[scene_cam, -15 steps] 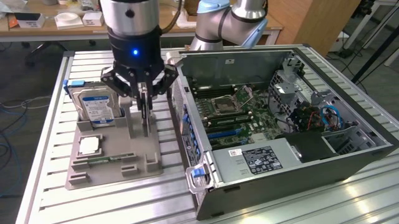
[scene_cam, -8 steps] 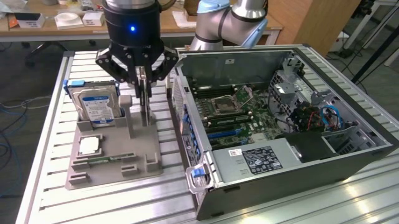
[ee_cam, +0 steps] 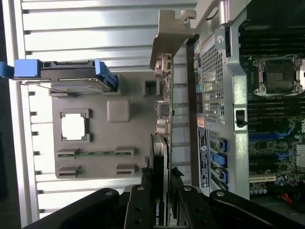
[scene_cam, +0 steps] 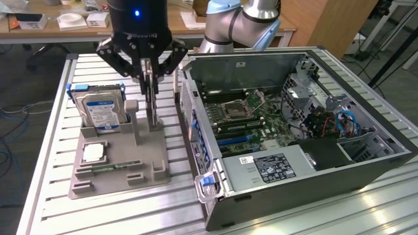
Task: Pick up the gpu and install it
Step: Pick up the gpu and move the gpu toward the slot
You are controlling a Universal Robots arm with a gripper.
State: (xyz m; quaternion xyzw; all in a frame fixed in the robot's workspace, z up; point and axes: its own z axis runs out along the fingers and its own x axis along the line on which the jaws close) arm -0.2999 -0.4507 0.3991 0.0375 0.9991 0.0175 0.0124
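Clamped tight in the gripper: the gpu, pinched on both faces near its top edge. Hanging upright straight below the gripper, lower edge meeting the grey holder. Close on one side, a hard drive standing in that holder, then a silver chip lying flat. On the other side, an open computer case on the slatted worktop.

The silver-grey and pale-blue jointed robot arm bends over from the back of the exterior view, its black wrist pointing straight down. The black linkage gripper hangs vertical, both fingers pressed against opposite faces of the thin flat black gpu.
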